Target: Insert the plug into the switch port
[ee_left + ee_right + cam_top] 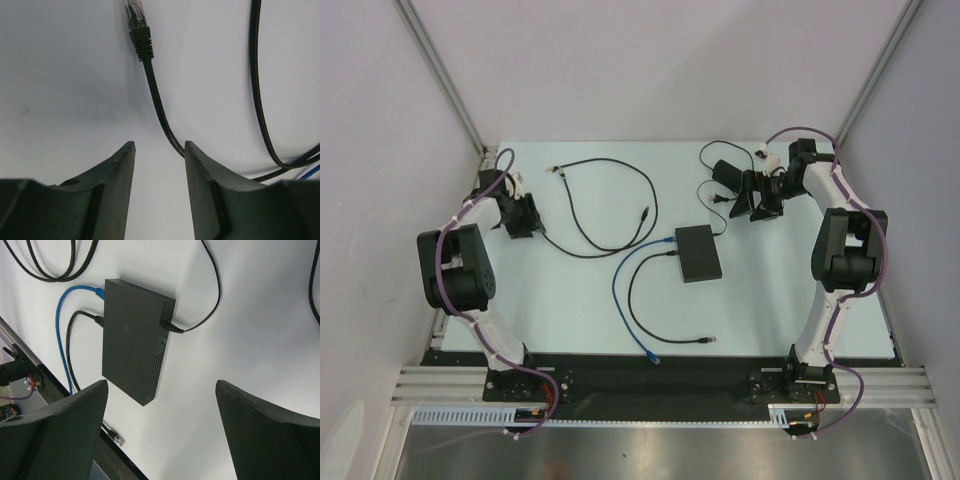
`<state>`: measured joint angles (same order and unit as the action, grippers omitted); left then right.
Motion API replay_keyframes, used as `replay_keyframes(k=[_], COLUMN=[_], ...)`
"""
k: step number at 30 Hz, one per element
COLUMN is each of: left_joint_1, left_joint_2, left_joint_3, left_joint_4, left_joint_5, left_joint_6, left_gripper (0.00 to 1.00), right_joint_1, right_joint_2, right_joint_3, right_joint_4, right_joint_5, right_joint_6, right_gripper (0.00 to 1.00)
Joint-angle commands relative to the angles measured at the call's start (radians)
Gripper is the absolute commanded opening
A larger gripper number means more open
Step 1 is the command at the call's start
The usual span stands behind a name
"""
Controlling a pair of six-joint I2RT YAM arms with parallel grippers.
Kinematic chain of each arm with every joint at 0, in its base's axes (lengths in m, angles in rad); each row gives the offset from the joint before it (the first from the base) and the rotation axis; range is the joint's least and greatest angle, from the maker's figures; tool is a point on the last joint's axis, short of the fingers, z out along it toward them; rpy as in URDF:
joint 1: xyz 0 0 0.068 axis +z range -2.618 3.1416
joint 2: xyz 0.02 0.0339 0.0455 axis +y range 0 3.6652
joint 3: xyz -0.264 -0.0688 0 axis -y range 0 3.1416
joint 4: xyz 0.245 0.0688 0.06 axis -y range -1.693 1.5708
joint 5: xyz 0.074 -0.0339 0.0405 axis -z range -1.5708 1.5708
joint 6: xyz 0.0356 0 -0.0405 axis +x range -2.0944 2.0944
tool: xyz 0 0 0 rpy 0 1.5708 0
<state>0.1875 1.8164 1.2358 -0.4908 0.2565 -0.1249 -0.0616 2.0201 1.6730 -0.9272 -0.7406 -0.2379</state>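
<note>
Switch: the flat black switch [132, 335] lies on the white table [570, 330], centre-right in the top view.
Ports: a blue cable [59, 325] and a black cable [95, 317] sit side by side in one narrow edge. A thin lead [171, 328] enters another edge.
Plug: the clear-tipped plug [136, 17] with a black boot lies loose on the table, upper left in the top view. It is well apart from the switch.
Left gripper: the left gripper [159, 147] has its jaws apart and grips nothing. The plug's cord passes behind one finger.
Right gripper: the right gripper [161, 384] is spread wide and empty. The switch lies beyond its fingers in the wrist view.
</note>
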Motion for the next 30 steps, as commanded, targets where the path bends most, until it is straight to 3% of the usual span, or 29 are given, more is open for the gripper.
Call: replay_keyframes(k=[1, 4, 8, 9, 12, 14, 19, 22, 25, 26, 30], left_joint_1=[0.009, 0.009, 0.01, 0.009, 0.0, -0.042, -0.216, -0.227, -0.128, -0.099, -0.026], left_joint_2=[0.032, 0.047, 0.015, 0.005, -0.06, -0.112, -0.209, -0.247, -0.244, -0.25, -0.266], left_joint_3=[-0.001, 0.016, 0.082, 0.097, 0.157, 0.209, 0.266, 0.28, 0.314, 0.254, 0.056], left_joint_4=[0.075, 0.078, 0.035, 0.023, -0.017, -0.048, -0.124, -0.174, -0.3, -0.296, -0.157], left_joint_5=[0.059, 0.05, 0.012, -0.003, -0.032, -0.141, -0.484, -0.539, -0.297, -0.142, 0.036], left_joint_6=[-0.068, -0.084, -0.062, -0.05, 0.014, 0.089, 0.468, 0.535, 0.388, 0.292, 0.102], left_gripper=[0.47, 0.32, 0.03, 0.0, 0.0, 0.0, 0.0, 0.0, 0.23, 0.47, 0.68], right_joint_1=[0.006, 0.009, 0.009, 0.011, 0.016, 0.022, 0.042, 0.045, 0.054, 0.058, 0.059], right_joint_2=[-0.055, -0.064, -0.067, -0.067, -0.069, -0.072, -0.055, -0.047, -0.05, -0.052, -0.054], right_joint_3=[0.04, 0.054, 0.083, 0.088, 0.111, 0.134, 0.221, 0.255, 0.258, 0.255, 0.26], right_joint_4=[-0.032, -0.045, -0.062, -0.062, -0.073, -0.088, -0.16, -0.163, -0.162, -0.16, -0.179], right_joint_5=[0.018, 0.027, 0.035, 0.033, 0.021, 0.009, -0.005, -0.002, 0.003, 0.009, 0.02], right_joint_6=[-0.02, -0.032, -0.044, -0.046, -0.057, -0.067, -0.12, -0.115, -0.11, -0.109, -0.103], right_gripper=[0.95, 0.95, 0.94, 0.95, 0.93, 0.91, 0.88, 0.89, 0.91, 0.91, 0.94])
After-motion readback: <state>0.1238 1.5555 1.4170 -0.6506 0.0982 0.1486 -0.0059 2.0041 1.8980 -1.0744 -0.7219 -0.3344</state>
